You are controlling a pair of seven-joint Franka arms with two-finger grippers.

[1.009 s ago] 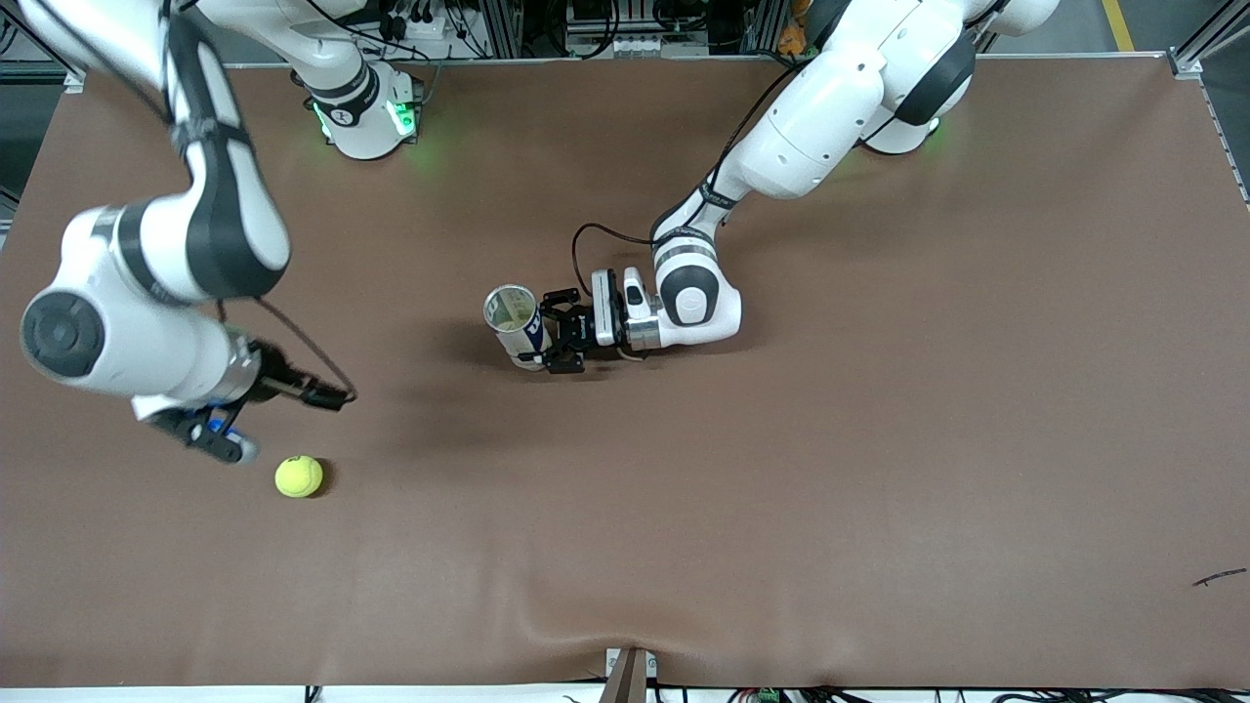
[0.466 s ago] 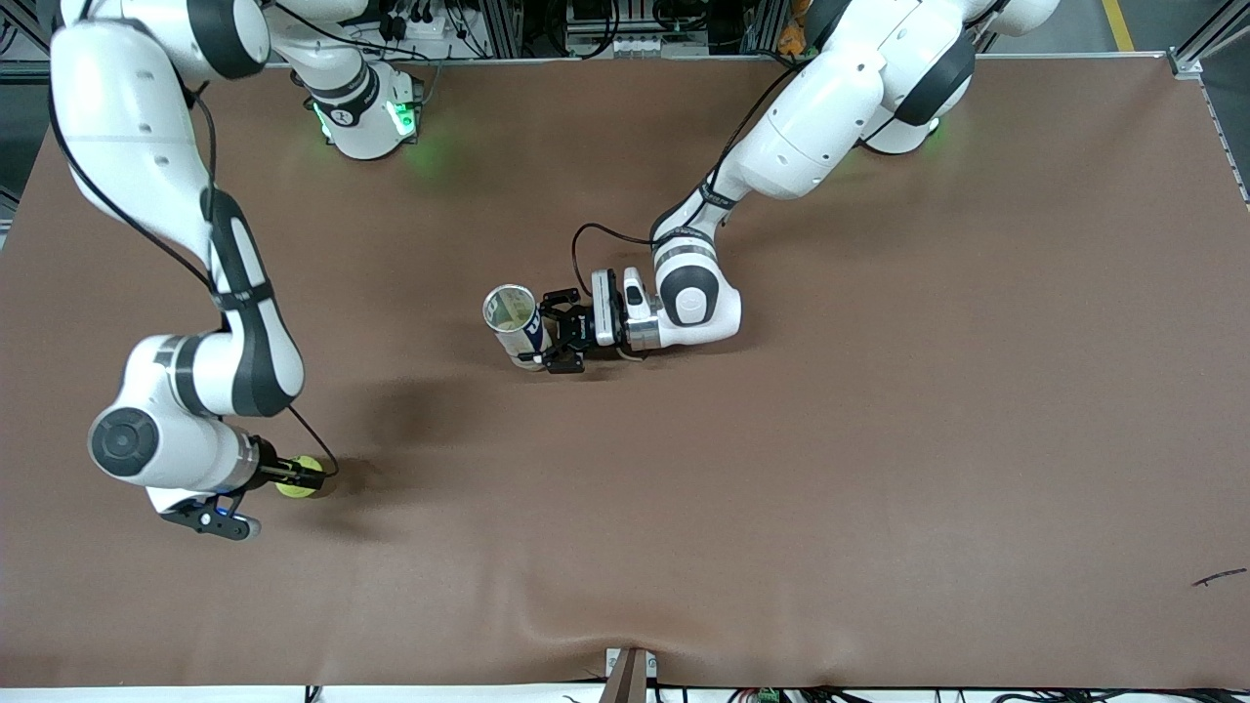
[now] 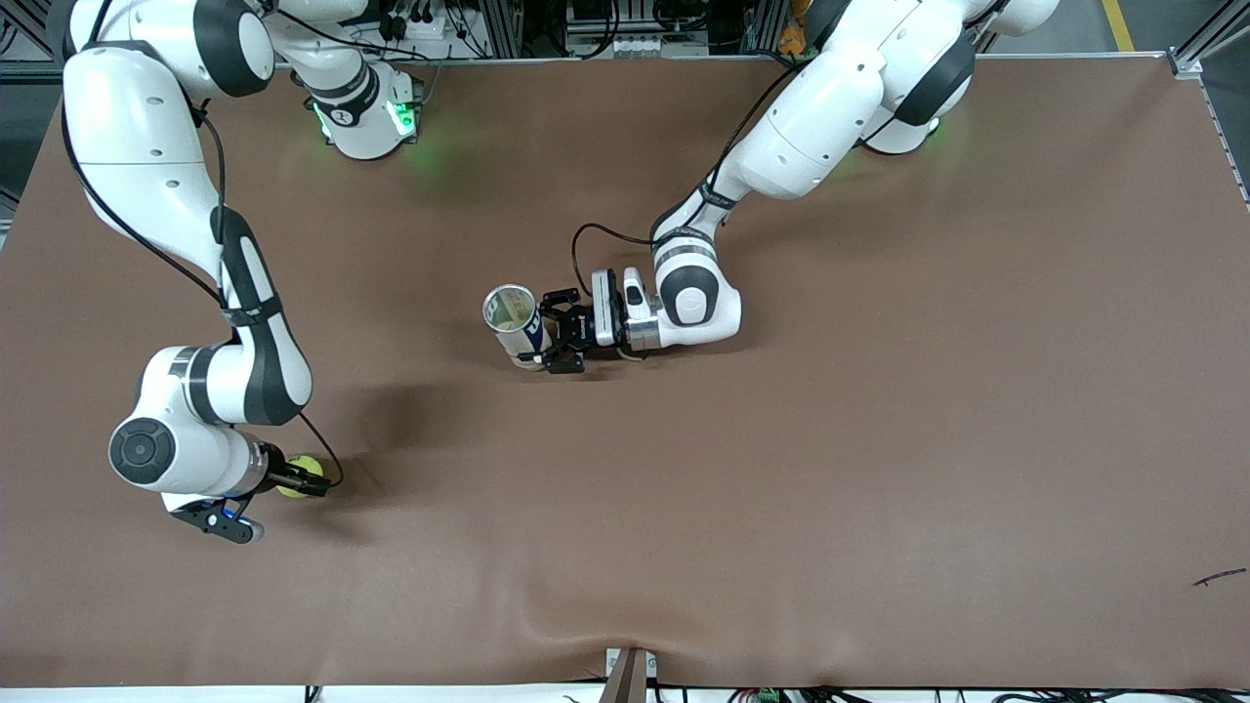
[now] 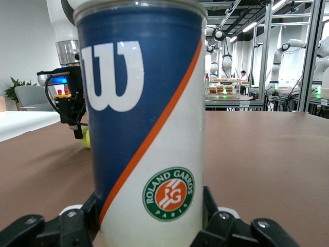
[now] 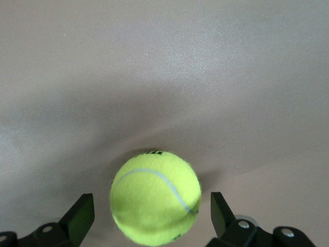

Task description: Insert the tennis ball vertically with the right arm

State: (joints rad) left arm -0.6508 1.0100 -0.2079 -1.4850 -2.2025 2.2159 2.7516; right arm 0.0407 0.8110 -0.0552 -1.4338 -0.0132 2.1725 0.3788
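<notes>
Right hand has descended over the fuzzy yellow tennis ball on the brown surface, fingers spread astride it. Centre, then close. Left hand grips the upright blue-and-white can mid-surface.

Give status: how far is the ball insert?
Done: left claw is shut on the upright can, mouth open. In hand: right claw is open astride the tennis ball on the table, not gripped. Left: grasp, lift, carry over the can, drop in.
</notes>
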